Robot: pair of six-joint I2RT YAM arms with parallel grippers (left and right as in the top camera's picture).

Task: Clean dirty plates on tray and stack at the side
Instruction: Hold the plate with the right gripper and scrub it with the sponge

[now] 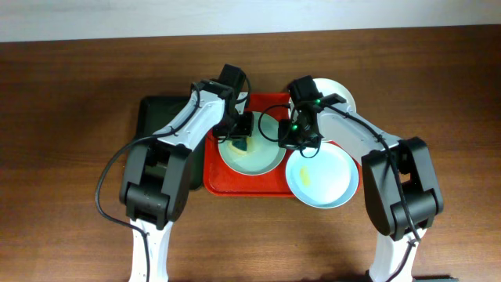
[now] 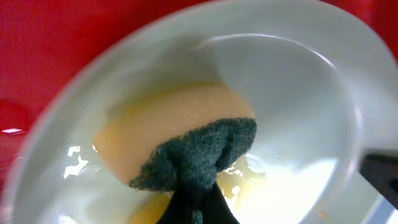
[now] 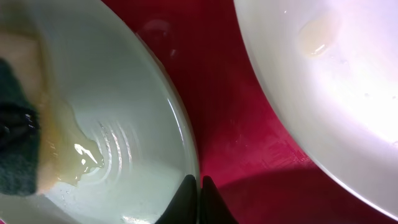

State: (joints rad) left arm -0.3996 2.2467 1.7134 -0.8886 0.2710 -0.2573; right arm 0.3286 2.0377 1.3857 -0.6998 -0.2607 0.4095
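A pale blue-green plate (image 1: 258, 157) lies on the red tray (image 1: 227, 185). My left gripper (image 1: 239, 141) is shut on a yellow sponge with a dark green scouring side (image 2: 186, 137) and presses it onto this plate (image 2: 292, 93), which is wet with yellowish liquid. My right gripper (image 1: 294, 141) is shut on the same plate's right rim (image 3: 194, 168). A second pale plate (image 1: 322, 178) with a yellow smear lies at the tray's front right, overhanging its edge. A white plate (image 1: 340, 92) lies behind the right arm, partly hidden. It also shows in the right wrist view.
A smaller dark green tray (image 1: 155, 117) lies left of the red tray, partly under the left arm. Brown wooden tabletop (image 1: 70, 157) surrounds both trays. A pale wall runs along the table's far edge.
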